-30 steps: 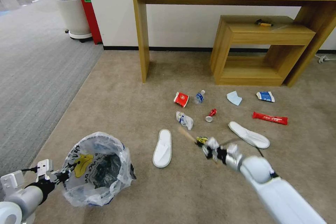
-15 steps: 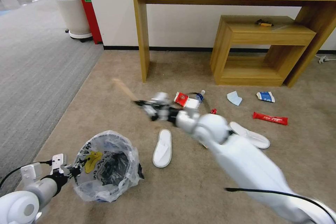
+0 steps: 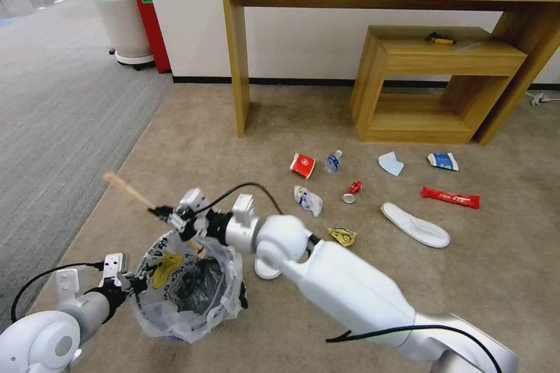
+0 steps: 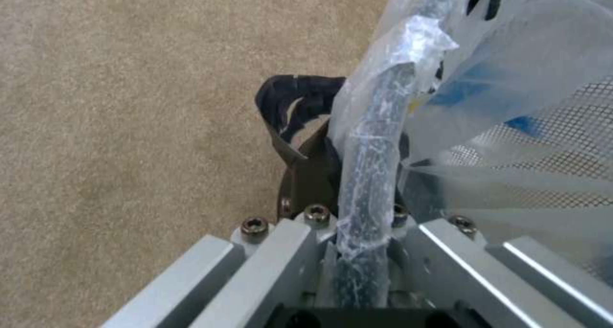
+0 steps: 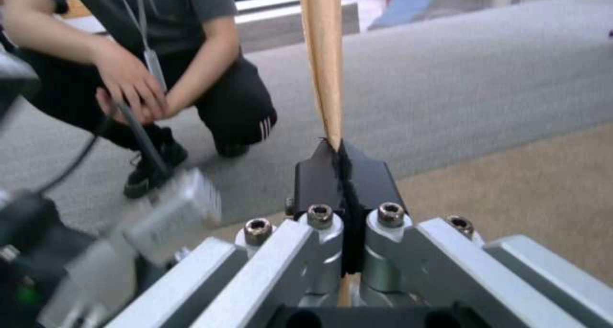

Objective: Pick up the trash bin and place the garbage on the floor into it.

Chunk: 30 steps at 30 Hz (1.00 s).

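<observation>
right claw (image 3: pixel 175 217) clenched on the light, stiff stick (image 3: pixel 125 189) near its middle, over the bin (image 3: pixel 186 285); left claw (image 3: pixel 133 283) grasping its thin rim through slippery liner.

Head view high, facing down over floor (image 3: pixel 233 145) and both arms; wrist views close behind clamped fingers, sharing trash bin (image 3: pixel 186 288) rim (image 4: pixel 367 175) and stick (image 3: pixel 131 191) (image 5: pixel 323 55)

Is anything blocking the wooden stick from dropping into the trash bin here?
Nothing visible does. The right gripper holds the wooden stick above the far rim of the trash bin, whose lined mouth is open. The left gripper clamps the near rim, off to the side.
</observation>
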### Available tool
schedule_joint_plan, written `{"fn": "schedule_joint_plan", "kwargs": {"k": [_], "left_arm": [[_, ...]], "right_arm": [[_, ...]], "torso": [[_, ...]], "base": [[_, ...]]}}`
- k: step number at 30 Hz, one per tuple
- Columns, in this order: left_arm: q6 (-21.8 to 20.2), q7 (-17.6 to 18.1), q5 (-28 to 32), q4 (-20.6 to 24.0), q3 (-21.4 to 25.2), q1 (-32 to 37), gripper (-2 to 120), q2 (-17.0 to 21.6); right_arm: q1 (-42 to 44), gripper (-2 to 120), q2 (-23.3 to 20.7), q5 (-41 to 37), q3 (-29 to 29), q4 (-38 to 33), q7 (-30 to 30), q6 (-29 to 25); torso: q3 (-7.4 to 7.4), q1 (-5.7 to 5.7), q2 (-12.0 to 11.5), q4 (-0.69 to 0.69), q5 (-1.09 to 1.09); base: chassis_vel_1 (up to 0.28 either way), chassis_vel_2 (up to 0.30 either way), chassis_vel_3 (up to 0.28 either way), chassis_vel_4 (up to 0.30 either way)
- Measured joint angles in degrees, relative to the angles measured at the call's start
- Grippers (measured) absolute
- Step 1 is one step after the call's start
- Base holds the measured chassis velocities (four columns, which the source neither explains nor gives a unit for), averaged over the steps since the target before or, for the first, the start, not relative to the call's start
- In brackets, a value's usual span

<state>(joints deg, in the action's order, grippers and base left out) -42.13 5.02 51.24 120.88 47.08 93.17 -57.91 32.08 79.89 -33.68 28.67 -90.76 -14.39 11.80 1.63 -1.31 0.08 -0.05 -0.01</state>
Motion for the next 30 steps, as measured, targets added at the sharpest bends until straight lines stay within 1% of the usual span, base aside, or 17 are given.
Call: {"fn": "schedule_joint_plan", "kwargs": {"k": [2, 3, 4, 6, 8, 11, 12, 15, 16, 19, 20, 23, 24, 25, 27, 28, 30], "left_arm": [[-0.01, 0.19, 0.02, 0.18, -0.12, -0.15, 0, -0.10], [-0.01, 0.25, 0.05, 0.25, -0.12, -0.19, 0, -0.11], [-0.01, 0.25, 0.05, 0.25, -0.12, -0.19, 0, -0.11], [-0.01, 0.30, 0.13, 0.43, 0.05, -0.23, 0, -0.12], [-0.01, 0.31, 0.14, 0.56, 0.20, -0.20, 0, -0.13], [-0.01, 0.26, 0.18, 0.80, 0.83, 0.16, 0, -0.18], [-0.01, 0.26, 0.18, 0.80, 0.83, 0.16, 0, -0.18], [-0.01, 0.12, 0.26, 0.82, 1.83, 0.44, 0, -0.28], [-0.01, 0.12, 0.26, 0.82, 1.83, 0.44, 0, -0.28], [-0.01, -0.29, 0.46, 0.52, 2.78, 0.64, 0, -0.35], [-0.01, -0.29, 0.46, 0.52, 2.78, 0.64, 0, -0.35], [-0.01, -0.98, 0.03, -1.16, 3.85, 0.76, 0, -0.61], [-0.01, -0.98, 0.03, -1.16, 3.85, 0.76, 0, -0.61], [-0.01, -1.16, -0.20, -1.47, 4.00, 0.87, 0, -0.67], [-0.01, -1.62, -0.42, -1.83, 4.23, 1.23, 0, -0.70], [-0.01, -1.62, -0.42, -1.83, 4.23, 1.23, 0, -0.70], [-0.02, -2.02, -0.49, -2.06, 4.54, 1.35, 0, -0.70]], "right_arm": [[0.70, 0, 0.51, 0.79, 0.98, 0.92, 1.37, -0.52], [1.00, 4, 0.53, 0.86, 1.53, 0.94, 2.12, -0.52], [1.00, 4, 0.53, 0.86, 1.53, 0.94, 2.12, -0.52], [1.52, 14, 0.44, 1.12, 2.48, 0.94, 3.33, -0.65], [1.72, 17, 0.33, 1.33, 2.69, 0.93, 3.48, -0.68], [2.14, 32, -0.54, 1.68, 3.03, 0.16, 3.76, -0.89], [2.14, 32, -0.54, 1.68, 3.03, 0.16, 3.76, -0.89], [2.21, 46, -1.47, 1.90, 2.93, -0.67, 3.80, -1.28], [2.21, 46, -1.47, 1.90, 2.93, -0.67, 3.80, -1.28], [2.66, 60, -2.06, 1.81, 0.56, -2.37, 5.88, -0.81], [2.66, 60, -2.06, 1.81, 0.56, -2.37, 5.88, -0.81], [4.88, 76, -4.10, 2.02, -5.69, -5.52, 8.98, 2.41], [4.88, 76, -4.10, 2.02, -5.69, -5.52, 8.98, 2.41], [6.06, 80, -4.81, 2.54, -7.90, -6.33, 9.53, 3.28], [10.59, 90, -6.86, 3.61, -13.84, -8.35, 10.58, 4.92], [10.59, 90, -6.86, 3.61, -13.84, -8.35, 10.58, 4.92], [16.51, 98, -9.05, 5.38, -19.64, -9.69, 10.65, 5.10]], "torso": [[0.00, 0.00, 0.00, 0.00, 0.00], [0.00, 0.00, 0.00, 0.00, 0.00], [0.00, 0.00, 0.00, 0.00, 0.00], [0.00, 0.00, 0.00, 0.00, 0.01], [0.00, 0.00, 0.00, 0.00, 0.01], [0.00, 0.00, 0.00, 0.00, 0.01], [0.00, 0.00, 0.00, 0.00, 0.01], [0.00, 0.00, 0.00, 0.00, 0.01], [0.00, 0.00, 0.00, 0.00, 0.01], [-0.01, 0.00, 0.00, 0.01, 0.02], [-0.01, 0.00, 0.00, 0.01, 0.02], [0.00, 0.00, 0.00, 0.01, 0.02], [0.00, 0.00, 0.00, 0.01, 0.02], [0.00, 0.00, 0.00, 0.01, 0.02], [0.00, 0.00, 0.00, 0.01, 0.03], [0.00, 0.00, 0.00, 0.01, 0.03], [0.00, 0.00, 0.00, -0.02, 0.04]], "base": [[0.000, 0.000, 0.000, 0.000], [0.000, 0.000, 0.000, 0.000], [0.000, 0.000, 0.000, 0.000], [0.000, 0.000, 0.000, 0.000], [0.000, 0.000, 0.000, 0.000], [0.000, 0.000, 0.000, 0.000], [0.000, 0.000, 0.000, 0.000], [0.000, 0.000, 0.000, 0.000], [0.000, 0.000, 0.000, 0.000], [0.000, 0.000, 0.000, 0.000], [0.000, 0.000, 0.000, 0.000], [0.000, 0.000, 0.000, 0.000], [0.000, 0.000, 0.000, 0.000], [0.000, 0.000, 0.000, 0.000], [0.000, 0.000, 0.000, 0.000], [0.000, 0.000, 0.000, 0.000], [0.000, 0.000, 0.000, 0.000]]}}
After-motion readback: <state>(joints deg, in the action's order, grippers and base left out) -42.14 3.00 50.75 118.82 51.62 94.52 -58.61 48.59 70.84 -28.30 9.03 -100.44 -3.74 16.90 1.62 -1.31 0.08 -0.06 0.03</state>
